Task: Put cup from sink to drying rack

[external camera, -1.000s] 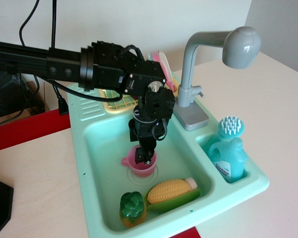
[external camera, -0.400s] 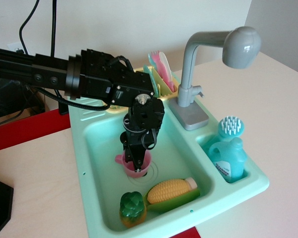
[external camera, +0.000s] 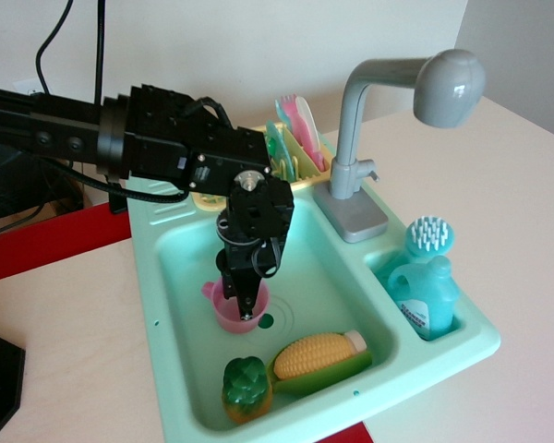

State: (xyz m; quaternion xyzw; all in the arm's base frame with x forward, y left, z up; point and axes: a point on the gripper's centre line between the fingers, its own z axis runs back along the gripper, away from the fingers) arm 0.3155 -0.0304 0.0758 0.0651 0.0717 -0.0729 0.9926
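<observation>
Camera view: single angled look down on the sink (external camera: 171,277) from its front left.
Cup (external camera: 231,311): stands upright in the sink basin, mouth up, so its long axis is vertical; it sits just left of the round drain (external camera: 266,321).
Cup handle (external camera: 208,291): sticks out toward the sink's left wall and slightly back.
Gripper (external camera: 244,312): points straight down into the cup's mouth, fingers close together at the rim; the rim looks pinched, but I cannot tell for sure that they grip it.
Arm (external camera: 120,143): reaches in from the left, above the sink's back left corner.
Drying rack (external camera: 217,192): behind the sink basin, mostly hidden by the arm; pink cutlery stands in its right end.
Corn (external camera: 319,353): lies on its side near the sink's front wall, right of the cup.
Green vegetable (external camera: 246,388): at the sink's front wall, just left of the corn.
Faucet (external camera: 388,111): rises at the sink's back right.
Bottle (external camera: 425,295) and brush (external camera: 431,237): in the small side pocket on the sink's right.
</observation>
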